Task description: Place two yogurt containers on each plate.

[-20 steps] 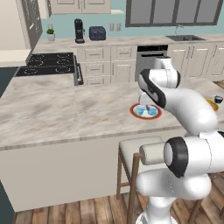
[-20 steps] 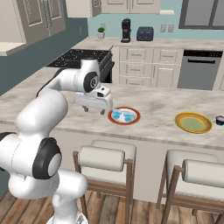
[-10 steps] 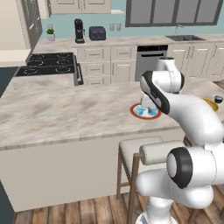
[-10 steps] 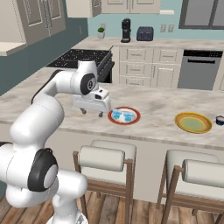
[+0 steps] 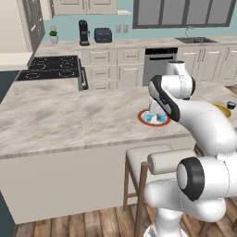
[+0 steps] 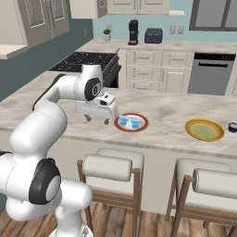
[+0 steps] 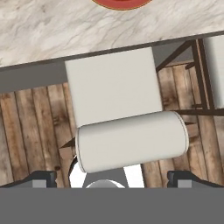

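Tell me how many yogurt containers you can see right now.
3. Two pale blue yogurt cups sit on the red-rimmed plate; one dark cup stands on the counter just right of the yellow plate. A fourth may be hidden.

Two yogurt containers [image 6: 129, 122] sit on the near plate [image 6: 142, 127], the other plate [image 6: 204, 129] well right.

You won't find any lettering, brand mark, number or sign to read here: nothing legible on either base view or on the hand view, at any clock direction; every surface you see is rendered plain or too small and blurred to carry readable text
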Robot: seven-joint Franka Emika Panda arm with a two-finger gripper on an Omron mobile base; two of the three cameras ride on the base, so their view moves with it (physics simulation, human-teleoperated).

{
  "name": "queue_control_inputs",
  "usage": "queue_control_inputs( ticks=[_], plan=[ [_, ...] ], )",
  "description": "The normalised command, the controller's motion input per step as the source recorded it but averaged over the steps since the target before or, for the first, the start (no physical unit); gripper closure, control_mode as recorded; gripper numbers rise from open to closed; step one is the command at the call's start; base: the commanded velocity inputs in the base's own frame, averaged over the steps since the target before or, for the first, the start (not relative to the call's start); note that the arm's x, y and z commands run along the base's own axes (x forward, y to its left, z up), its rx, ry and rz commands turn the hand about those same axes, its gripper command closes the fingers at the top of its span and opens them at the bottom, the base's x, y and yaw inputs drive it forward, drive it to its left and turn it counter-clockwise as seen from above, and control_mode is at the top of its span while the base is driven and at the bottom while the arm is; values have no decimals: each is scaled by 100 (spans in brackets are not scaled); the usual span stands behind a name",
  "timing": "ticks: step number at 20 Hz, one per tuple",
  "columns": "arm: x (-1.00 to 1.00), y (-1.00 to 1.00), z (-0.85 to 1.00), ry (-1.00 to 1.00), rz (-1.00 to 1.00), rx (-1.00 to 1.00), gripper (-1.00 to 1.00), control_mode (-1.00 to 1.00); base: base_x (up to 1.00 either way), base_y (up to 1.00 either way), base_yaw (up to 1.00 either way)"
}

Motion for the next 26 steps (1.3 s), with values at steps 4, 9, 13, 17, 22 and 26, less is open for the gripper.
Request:
queue_control_inputs(
  ticks=[4, 9, 13, 17, 22, 26],
  plan=[
    [0, 0, 0, 0, 0, 0, -100, 100, -37, -17, -1],
    [0, 0, 0, 0, 0, 0, -100, 100, -40, -93, -3],
    [0, 0, 0, 0, 0, 0, -100, 100, 0, -99, 0],
    [0, 0, 0, 0, 0, 0, -100, 100, 4, -80, 0],
    [0, 0, 0, 0, 0, 0, -100, 100, 21, -53, 0],
    [0, 0, 0, 0, 0, 0, -100, 100, 36, -30, 0]
  ],
)
